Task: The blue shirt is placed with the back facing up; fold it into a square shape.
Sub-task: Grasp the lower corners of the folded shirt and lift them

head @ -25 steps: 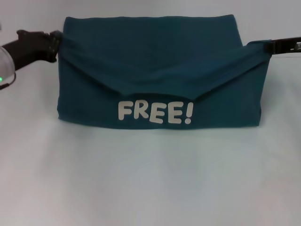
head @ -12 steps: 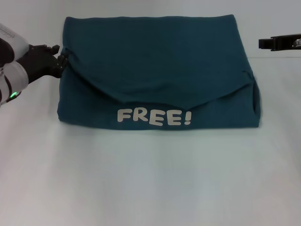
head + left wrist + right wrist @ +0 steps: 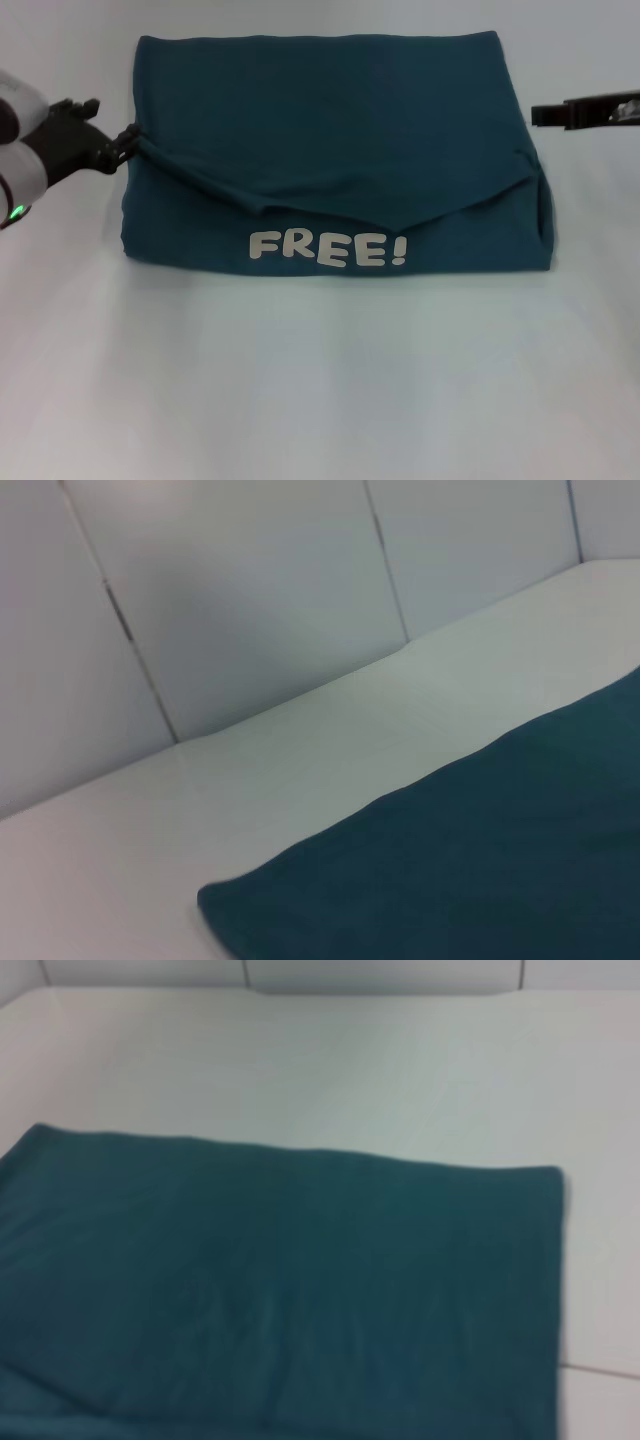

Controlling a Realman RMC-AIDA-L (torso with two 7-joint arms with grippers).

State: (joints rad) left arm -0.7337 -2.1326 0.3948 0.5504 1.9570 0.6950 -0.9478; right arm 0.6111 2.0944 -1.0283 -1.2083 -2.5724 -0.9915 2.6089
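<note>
Since half a second ago our right gripper (image 3: 535, 116) has drifted slightly inward toward the blue shirt (image 3: 330, 150), apart from its right edge, while our left gripper (image 3: 125, 148) has eased a little outward. Nearest us, the white FREE! lettering (image 3: 328, 248) runs along the shirt's front edge on the white table (image 3: 320, 380). Farther back, the left gripper is opening at the folded flap's corner at the shirt's left side. We cannot tell whether the right gripper's fingers are parted.
</note>
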